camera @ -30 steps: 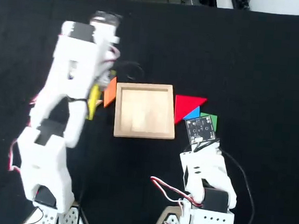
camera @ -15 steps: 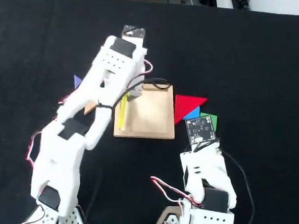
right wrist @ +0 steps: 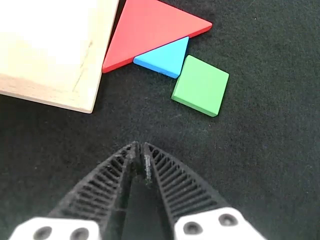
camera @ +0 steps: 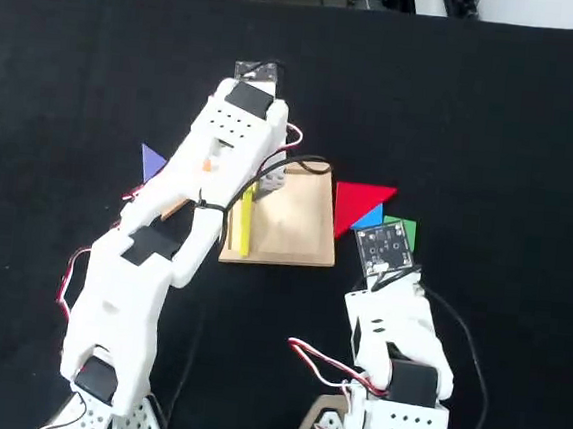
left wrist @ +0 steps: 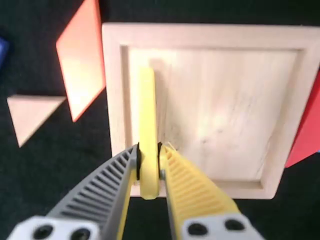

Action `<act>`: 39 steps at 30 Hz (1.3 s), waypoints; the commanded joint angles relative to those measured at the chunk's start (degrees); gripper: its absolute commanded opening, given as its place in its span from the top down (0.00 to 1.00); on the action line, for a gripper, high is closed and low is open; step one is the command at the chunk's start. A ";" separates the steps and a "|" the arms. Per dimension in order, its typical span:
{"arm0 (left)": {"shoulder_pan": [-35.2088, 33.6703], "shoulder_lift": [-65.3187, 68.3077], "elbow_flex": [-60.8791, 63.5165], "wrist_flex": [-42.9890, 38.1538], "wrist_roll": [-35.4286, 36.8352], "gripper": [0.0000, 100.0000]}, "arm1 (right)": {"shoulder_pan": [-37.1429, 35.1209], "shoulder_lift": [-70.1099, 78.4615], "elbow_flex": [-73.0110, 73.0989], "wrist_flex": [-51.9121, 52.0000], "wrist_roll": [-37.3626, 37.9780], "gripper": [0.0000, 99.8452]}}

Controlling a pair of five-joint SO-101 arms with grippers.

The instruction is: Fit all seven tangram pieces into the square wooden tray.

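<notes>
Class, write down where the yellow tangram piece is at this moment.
The yellow piece stands on edge, clamped in the left gripper, over the wooden tray along the wall nearest the orange piece.

Black table (camera: 516, 114) with wooden tray (camera: 288, 259), red triangle (camera: 358, 199)

- The tray (left wrist: 210, 31) lies mid-desk (camera: 495, 122), in front of both arms.
- A thin piece (left wrist: 146, 100) stands on edge just inside the tray's left wall, pinched in the left claw (left wrist: 148, 155).
- Right of the tray, a large triangle (right wrist: 150, 27) touches its rim, a small triangle (right wrist: 162, 56) lies against that, and a square (right wrist: 200, 85) sits just beside.
- The right claw (right wrist: 140, 147) hangs over bare desk on the near side of those three.
- Left of the tray, a parallelogram (left wrist: 82, 55) lies just beside the rim, a third triangle (left wrist: 32, 115) beyond it, and a fourth triangle (camera: 152, 161) farther left.
</notes>
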 commanded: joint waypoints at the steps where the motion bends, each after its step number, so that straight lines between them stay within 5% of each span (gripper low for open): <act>1: -2.33 -0.62 -0.75 -1.67 0.26 0.97 | 0.53 -3.56 0.13 0.35 0.44 0.99; 39: -2.95 -0.70 3.56 -2.73 -1.58 0.97 | 0.53 -3.74 0.13 1.05 0.53 0.99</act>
